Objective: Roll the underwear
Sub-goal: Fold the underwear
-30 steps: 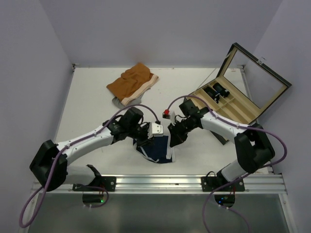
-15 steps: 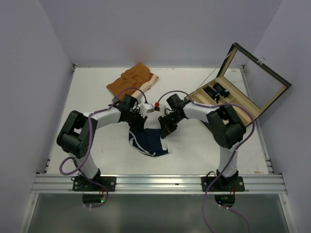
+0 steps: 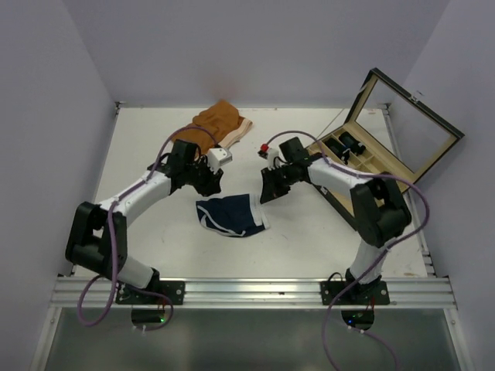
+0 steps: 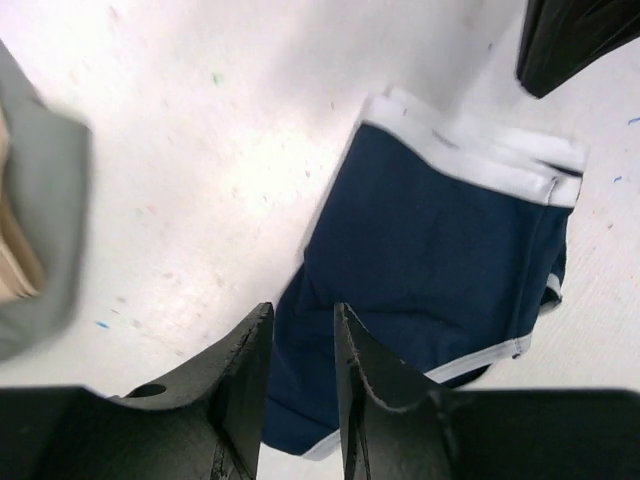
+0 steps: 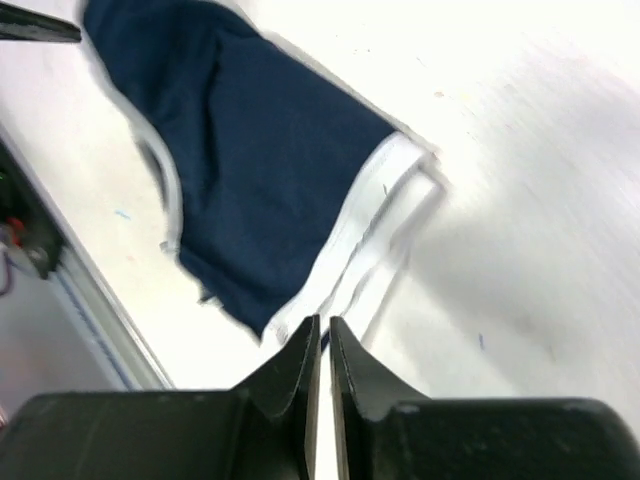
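Underwear (image 3: 232, 216) lies on the table (image 3: 147, 147), free of the slightly parted left gripper (image 4: 300, 315) and the nearly pressed-together right gripper (image 5: 320, 325).

We see the grey garment (image 4: 40, 230) blurred and cut off at the left edge. We cannot make out the small contents of the wooden box (image 3: 384, 180).

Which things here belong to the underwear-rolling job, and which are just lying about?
Job:
small navy-blue fabric briefs with white trim

Lying about:
orange-brown fabric shorts with cream waistband
grey garment
open wooden box with hinged lid
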{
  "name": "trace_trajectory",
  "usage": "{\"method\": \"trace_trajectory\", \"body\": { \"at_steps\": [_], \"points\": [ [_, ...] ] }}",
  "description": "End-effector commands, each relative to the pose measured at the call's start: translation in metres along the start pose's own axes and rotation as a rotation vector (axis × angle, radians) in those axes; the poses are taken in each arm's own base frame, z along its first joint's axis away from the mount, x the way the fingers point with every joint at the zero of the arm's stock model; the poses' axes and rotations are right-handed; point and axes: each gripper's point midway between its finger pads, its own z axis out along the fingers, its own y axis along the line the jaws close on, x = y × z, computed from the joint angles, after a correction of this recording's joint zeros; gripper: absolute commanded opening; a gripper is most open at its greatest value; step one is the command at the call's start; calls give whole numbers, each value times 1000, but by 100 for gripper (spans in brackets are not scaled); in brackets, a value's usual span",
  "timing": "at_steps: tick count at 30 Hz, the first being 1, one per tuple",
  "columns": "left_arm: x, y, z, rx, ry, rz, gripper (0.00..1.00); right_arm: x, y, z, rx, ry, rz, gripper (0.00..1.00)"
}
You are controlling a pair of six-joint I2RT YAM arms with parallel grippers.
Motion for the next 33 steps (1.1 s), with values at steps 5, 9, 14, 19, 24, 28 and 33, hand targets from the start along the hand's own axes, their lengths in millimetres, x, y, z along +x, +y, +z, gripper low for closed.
{"method": "trace_trajectory", "body": {
  "at_steps": [5, 9, 14, 19, 24, 28, 33],
  "points": [
    [-53, -52, -1, 21, -117, 250, 37, 12, 31, -51, -105, -137, 154, 1],
    [-43, -89, 25, 74, -86, 281, 39, 41, 22, -27, -139, -60, 296, 0],
    [-34, -109, 43, 97, -55, 317, 41, 48, 8, -7, -129, -27, 353, 0],
    [-25, -125, 57, 128, -15, 344, 42, 53, 2, 5, -139, -3, 399, 0],
    [-20, -136, 65, 156, 0, 368, 43, 59, -3, 12, -134, 25, 417, 0],
    [-14, -140, 73, 161, 27, 376, 44, 65, -8, 13, -104, 47, 412, 0],
    [-11, -144, 80, 160, 43, 394, 44, 67, -10, 10, -80, 45, 393, 0]
  ]
}}
